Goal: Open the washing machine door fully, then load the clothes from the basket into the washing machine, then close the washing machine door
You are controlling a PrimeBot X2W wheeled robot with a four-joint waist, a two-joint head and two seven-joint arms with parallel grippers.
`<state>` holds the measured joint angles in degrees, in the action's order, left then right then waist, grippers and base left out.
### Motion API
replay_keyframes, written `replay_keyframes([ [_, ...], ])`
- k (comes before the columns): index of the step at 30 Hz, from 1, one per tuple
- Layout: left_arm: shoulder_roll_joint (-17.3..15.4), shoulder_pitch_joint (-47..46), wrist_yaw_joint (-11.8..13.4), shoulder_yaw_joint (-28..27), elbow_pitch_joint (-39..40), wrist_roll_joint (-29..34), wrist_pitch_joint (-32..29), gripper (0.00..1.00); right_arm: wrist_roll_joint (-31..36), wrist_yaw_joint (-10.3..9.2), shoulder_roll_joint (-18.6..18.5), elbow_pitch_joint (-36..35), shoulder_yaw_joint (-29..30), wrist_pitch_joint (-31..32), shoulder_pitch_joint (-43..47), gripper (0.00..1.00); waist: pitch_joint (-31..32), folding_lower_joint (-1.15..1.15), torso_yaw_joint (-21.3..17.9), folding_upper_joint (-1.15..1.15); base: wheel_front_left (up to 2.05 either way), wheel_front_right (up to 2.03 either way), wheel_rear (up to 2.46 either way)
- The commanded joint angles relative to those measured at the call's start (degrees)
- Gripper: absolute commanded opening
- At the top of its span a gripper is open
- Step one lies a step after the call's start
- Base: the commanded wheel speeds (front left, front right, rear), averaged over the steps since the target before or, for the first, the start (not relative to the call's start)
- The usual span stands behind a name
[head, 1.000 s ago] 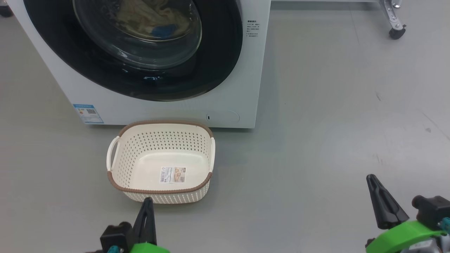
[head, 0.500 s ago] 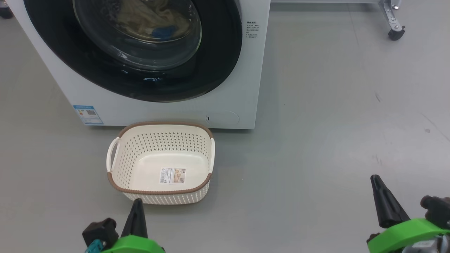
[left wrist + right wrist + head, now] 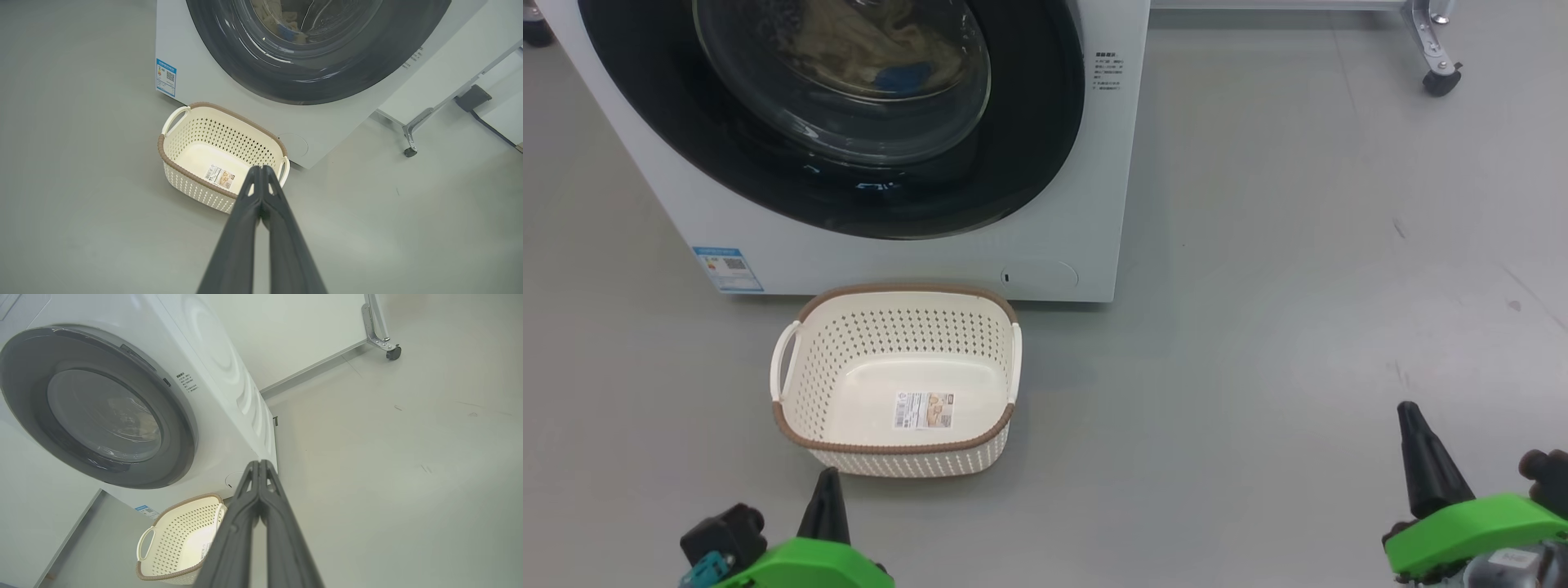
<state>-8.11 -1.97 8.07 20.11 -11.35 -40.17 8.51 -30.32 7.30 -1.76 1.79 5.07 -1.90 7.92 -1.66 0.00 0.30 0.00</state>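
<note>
While my left gripper (image 3: 827, 490) and right gripper (image 3: 1413, 425) sit pressed together, empty, the door (image 3: 1029, 147) may be unlatched and swing open.

door (image 3: 1045, 163): shut | clothes (image 3: 874, 49): cream, blue patch, behind glass | basket (image 3: 894, 447): upright before washing machine (image 3: 1094, 204)

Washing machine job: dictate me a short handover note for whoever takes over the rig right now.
Left gripper shut, empty, just short of the basket.
Right gripper shut, empty, over the floor to the right.
Door closed on the washing machine; clothes inside, seen through it; basket empty on the floor before it.
Done: opening, loading, closing, by the look of it.
Left: apparently nothing; maybe check the latch.
</note>
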Motion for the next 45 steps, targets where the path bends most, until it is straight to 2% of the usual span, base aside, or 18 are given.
replay_keyframes([
  [1, -0.15, -2.55, -0.43, -1.87, 1.35, -1.49, -0.38, 0.00, -1.93, 0.05, -1.49, -1.38, -0.28, 0.37, -3.06, 0.00, 0.02, 0.00, 0.00, 0.00, 0.00, 0.00, 0.00],
  [45, 1.61, -3.22, -7.55, -12.45, -0.42, -26.14, -6.39, 0.00, -31.15, 0.12, -2.21, 4.95, -0.71, 3.14, -8.15, 0.00, 0.70, 0.00, -0.14, 0.00, 0.00, 0.00, 0.00],
])
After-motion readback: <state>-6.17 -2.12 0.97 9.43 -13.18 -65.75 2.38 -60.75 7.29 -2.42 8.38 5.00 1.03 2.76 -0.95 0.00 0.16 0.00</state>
